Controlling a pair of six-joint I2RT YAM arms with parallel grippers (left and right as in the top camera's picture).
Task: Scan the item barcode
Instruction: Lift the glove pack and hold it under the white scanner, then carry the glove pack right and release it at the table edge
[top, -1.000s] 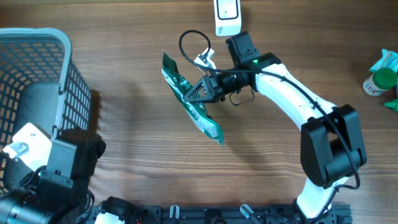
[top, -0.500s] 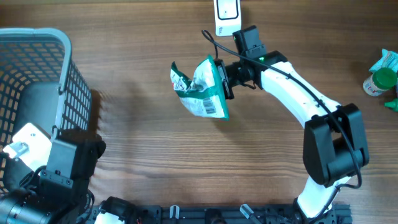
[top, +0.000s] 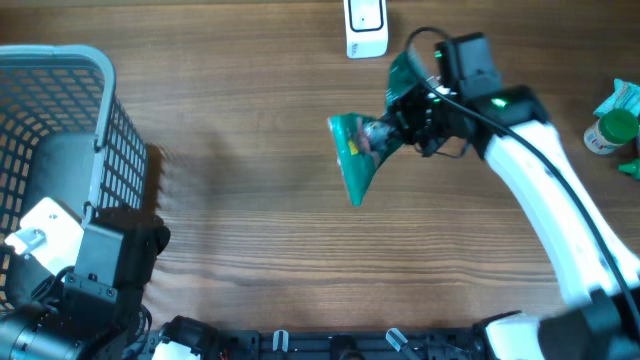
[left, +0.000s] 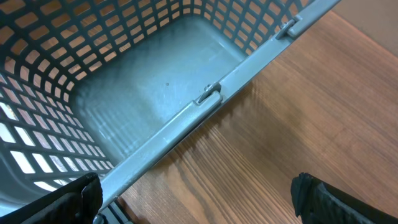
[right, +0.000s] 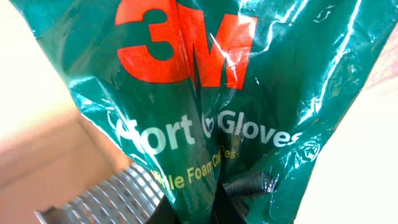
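The right claw (top: 388, 132) is pressed together on a green glove packet (top: 352, 160), pinching it at a crumpled waist above the worktop (top: 250, 220). From the pinch the packet's wider end fans out toward 8 o'clock, and a smaller green flap sticks up toward 12 o'clock against the wrist. In the right wrist view the glove packet (right: 205, 112) fills almost the whole frame, its red "3M" and white "Gloves" lettering facing the lens, so little behind it can be seen. A grey slatted surface shows at 7 o'clock there, too partial to name.

The white scanner (top: 365, 28) lies at the 12 o'clock edge of the worktop, at roughly 11 o'clock from the claw and apart from the packet. The white right arm (top: 540, 190) runs from the claw down toward 5 o'clock.

At the 3 o'clock edge stand a green-capped bottle (top: 610, 130) and a teal pack (top: 622, 98) just beside it, well apart from the packet. A grey mesh basket (top: 110, 150) fills the 9 o'clock side. The left claw (left: 196, 202) is spread wide, hanging over the basket's rim (left: 205, 99), one dark finger (left: 84, 196) over the basket side and the other over bare wood.
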